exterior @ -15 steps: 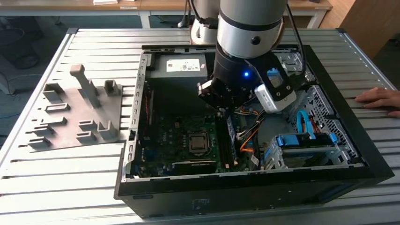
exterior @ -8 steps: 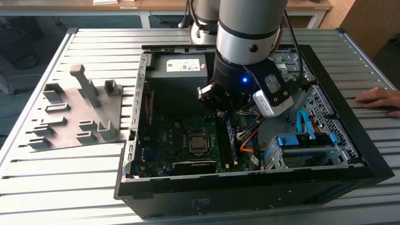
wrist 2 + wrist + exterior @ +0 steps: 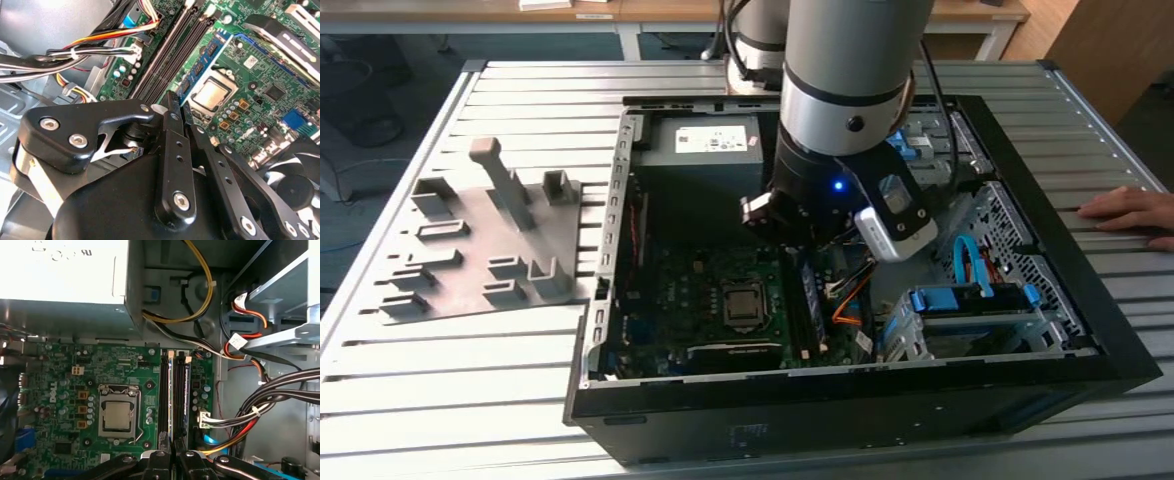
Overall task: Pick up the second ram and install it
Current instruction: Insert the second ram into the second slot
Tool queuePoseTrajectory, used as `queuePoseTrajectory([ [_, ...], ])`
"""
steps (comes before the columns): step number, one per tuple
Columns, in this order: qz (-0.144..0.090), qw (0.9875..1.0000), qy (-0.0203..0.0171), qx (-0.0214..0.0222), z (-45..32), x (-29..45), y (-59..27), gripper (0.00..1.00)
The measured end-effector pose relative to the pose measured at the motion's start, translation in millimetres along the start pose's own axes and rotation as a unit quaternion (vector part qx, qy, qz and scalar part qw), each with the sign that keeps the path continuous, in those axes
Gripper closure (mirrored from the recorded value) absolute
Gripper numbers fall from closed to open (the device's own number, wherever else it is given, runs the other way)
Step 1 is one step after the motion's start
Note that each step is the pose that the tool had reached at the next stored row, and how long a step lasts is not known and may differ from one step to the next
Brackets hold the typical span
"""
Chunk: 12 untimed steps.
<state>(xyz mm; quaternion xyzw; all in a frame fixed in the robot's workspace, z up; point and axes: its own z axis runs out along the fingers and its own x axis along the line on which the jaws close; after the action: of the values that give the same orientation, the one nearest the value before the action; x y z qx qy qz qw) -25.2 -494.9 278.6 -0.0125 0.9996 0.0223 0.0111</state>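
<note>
The hand (image 3: 180, 101) is clenched, its tips at one end of the second ram (image 3: 209, 59). That stick is pinched between the fingers above the memory slots, not yet seated.

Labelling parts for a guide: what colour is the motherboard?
The motherboard is green, clearest in the first wrist view.

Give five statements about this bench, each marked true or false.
The PC case lies open on the slatted table. True.
The grey holder tray sits inside the case. False: it lies on the table, beside the case.
A hand rests on the table at the exterior view's right. True.
The gripper is over the tray. False: it is inside the case, at the memory slots.
A cooler covers the processor. False: it is bare.
</note>
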Motion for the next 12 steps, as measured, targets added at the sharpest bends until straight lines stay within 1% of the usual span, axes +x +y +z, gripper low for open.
queuePoseTrajectory([
  [12, 0.002, 1.0, -0.0001, 0.0001, 21.7, 0.6, -1.5, 0.86],
])
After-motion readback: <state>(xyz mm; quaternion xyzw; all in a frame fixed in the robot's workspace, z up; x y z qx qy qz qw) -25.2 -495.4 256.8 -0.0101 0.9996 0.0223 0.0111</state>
